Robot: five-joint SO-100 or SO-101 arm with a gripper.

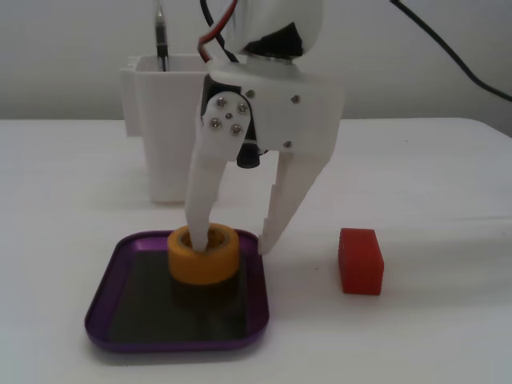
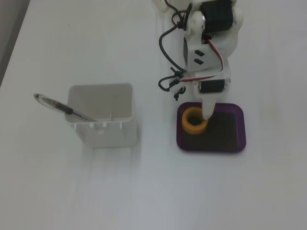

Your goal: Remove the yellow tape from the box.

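The yellow tape (image 1: 204, 260) lies flat at the back of the purple box (image 1: 176, 344), near its far rim. My white gripper (image 1: 230, 246) comes down from above, open. Its left finger (image 1: 200, 224) is over the roll's front edge. Its right finger (image 1: 280, 216) stands outside the roll, over the box's right rim, with a gap to the tape. In the other fixed view the tape (image 2: 191, 127) sits at the left end of the box (image 2: 211, 149), with one finger (image 2: 207, 111) at its right edge; the other finger is hidden under the arm.
A tall white container (image 1: 164, 136) stands just behind the box and holds a pen (image 2: 57, 105). A small red block (image 1: 360, 260) lies on the white table to the right of the box. A black cable (image 1: 448, 48) runs across the back right.
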